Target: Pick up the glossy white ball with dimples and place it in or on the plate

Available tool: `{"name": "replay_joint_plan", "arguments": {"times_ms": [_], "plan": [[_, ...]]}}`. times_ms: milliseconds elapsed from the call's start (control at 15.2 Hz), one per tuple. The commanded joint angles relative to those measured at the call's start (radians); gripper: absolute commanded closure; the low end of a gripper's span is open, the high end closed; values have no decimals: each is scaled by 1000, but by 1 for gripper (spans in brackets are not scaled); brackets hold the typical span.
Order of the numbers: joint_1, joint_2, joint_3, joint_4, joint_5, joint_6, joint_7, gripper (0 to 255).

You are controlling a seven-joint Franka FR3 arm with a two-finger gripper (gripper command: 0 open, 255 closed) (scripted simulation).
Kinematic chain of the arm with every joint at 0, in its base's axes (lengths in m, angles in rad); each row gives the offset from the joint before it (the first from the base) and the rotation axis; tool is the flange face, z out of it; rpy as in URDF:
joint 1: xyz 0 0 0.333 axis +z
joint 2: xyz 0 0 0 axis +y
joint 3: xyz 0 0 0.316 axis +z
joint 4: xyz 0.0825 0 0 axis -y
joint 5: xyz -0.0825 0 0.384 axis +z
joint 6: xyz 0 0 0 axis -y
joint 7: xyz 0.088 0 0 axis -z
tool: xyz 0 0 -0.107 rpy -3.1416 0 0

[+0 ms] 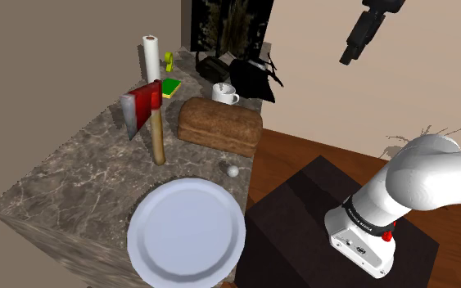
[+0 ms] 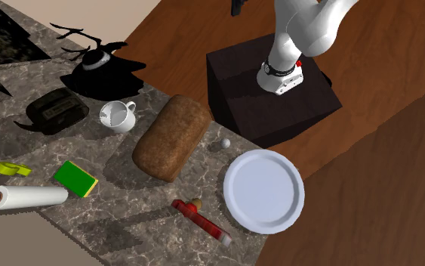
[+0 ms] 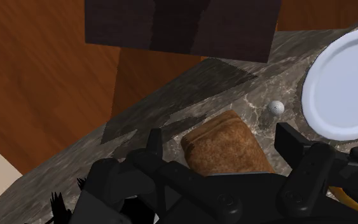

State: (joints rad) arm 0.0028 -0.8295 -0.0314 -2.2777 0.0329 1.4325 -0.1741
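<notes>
Ball [image 1: 232,171]: small, white, near mid-frame in the shoulder view, on the marble counter [image 1: 73,180] at its edge — between the brown loaf [image 1: 220,125] and the plate [image 1: 186,233].
Gripper [image 1: 347,59]: upper right, high up, fingers spread, empty.
Bearing: ball well below and frame-left of the gripper — a long descent, by my reading.

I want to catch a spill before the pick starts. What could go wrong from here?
The ball is small and round and lies near the edge of the counter; a glancing touch from the open claw could roll it to the floor.
The loaf lies close by, so the claw might hit it.
The plate looks shallow and seems to overhang the counter; a dropped ball could roll off.
</notes>
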Motion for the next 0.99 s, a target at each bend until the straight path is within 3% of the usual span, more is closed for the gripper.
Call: {"name": "replay_joint_plan", "arguments": {"times_ms": [0, 462, 924], "plan": [[0, 0, 0, 0, 0, 0, 0, 0], [35, -30, 129, -201, 66, 205, 108, 0], [78, 28, 275, -342, 134, 436, 219, 0]]}}
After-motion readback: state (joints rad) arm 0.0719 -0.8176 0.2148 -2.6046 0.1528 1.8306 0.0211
